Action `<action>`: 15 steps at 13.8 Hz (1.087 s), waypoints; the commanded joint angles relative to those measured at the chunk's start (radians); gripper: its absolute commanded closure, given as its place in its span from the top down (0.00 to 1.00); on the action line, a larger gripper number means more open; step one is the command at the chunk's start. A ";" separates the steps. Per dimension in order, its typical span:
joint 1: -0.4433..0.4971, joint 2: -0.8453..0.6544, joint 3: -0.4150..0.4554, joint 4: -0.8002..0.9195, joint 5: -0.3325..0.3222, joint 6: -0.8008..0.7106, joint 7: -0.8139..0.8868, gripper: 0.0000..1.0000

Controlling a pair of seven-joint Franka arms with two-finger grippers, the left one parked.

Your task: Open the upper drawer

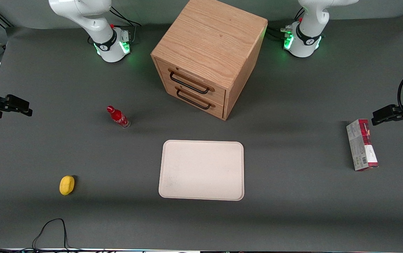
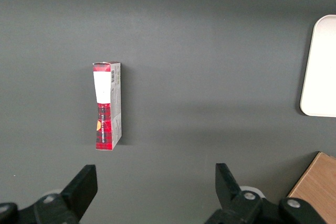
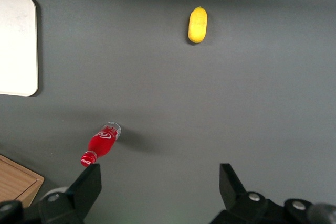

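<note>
**Gripper hanging wide, well away from the closed upper drawer**

We are seeing the gripper (image 1: 22, 105) hanging over the working arm's end of the desk (image 1: 292, 211), its two black fingers (image 3: 84, 190) spread wide apart and holding nothing.

The wooden cabinet (image 1: 210, 42) is standing well apart from the gripper, toward the middle of the desk and farther from the front camera than the gripper is. Its upper drawer (image 1: 191, 79) is sitting flush in the cabinet face, with the thin black handle (image 1: 189, 83) running across it. The lower drawer (image 1: 194, 100) is sitting directly beneath it, also flush.

Between the gripper and the cabinet, a red bottle (image 1: 118, 117) is standing on the desk, closer to the gripper than the cabinet is; in the right wrist view it (image 3: 101, 144) is showing just ahead of the fingers. A yellow lemon-like object (image 1: 67, 185) is lying nearer to the front camera than the gripper. A cream tray (image 1: 201, 170) is lying in front of the cabinet, well apart from the gripper. A red and grey carton (image 1: 361, 144) is lying far off, toward the parked arm's end of the desk.
</note>
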 commanded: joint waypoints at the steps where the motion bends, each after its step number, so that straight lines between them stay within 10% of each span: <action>1: 0.018 -0.011 -0.010 -0.009 -0.004 -0.010 0.032 1.00; 6: 0.044 -0.003 -0.007 -0.009 -0.002 -0.010 0.030 1.00; 15: 0.521 0.041 -0.007 0.005 0.051 -0.030 0.035 1.00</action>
